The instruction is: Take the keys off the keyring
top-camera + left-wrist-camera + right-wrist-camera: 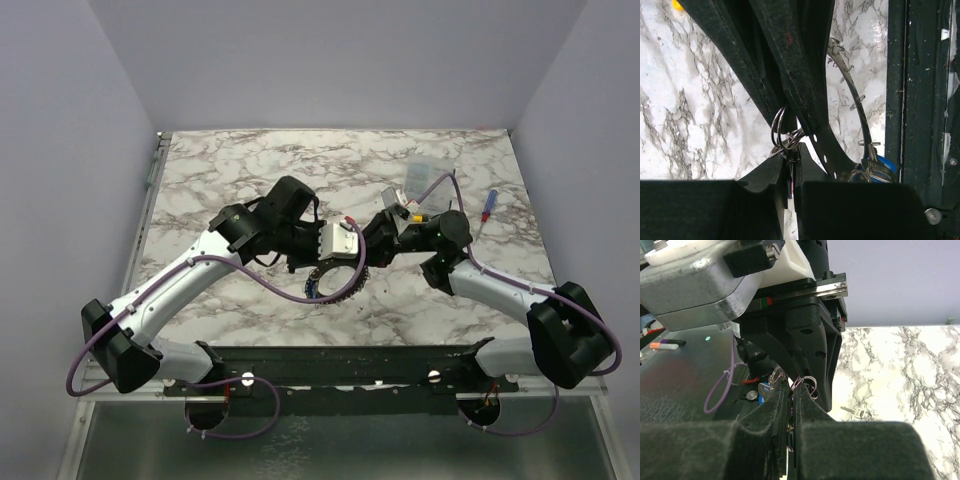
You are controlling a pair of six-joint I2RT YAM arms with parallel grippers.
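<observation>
The large grey keyring hangs below the two grippers at the table's middle. It shows as a dark holed band in the left wrist view. A blue-headed key hangs on it, also seen from above and in the right wrist view. My left gripper is shut on a bunch of small wire split rings. My right gripper faces it tip to tip, shut on a small iridescent split ring. One bare silver key lies loose on the marble.
A clear plastic box stands at the back right. A screwdriver with a red and blue handle lies to its right. A small yellow item sits by the right wrist. The black base rail runs along the near edge.
</observation>
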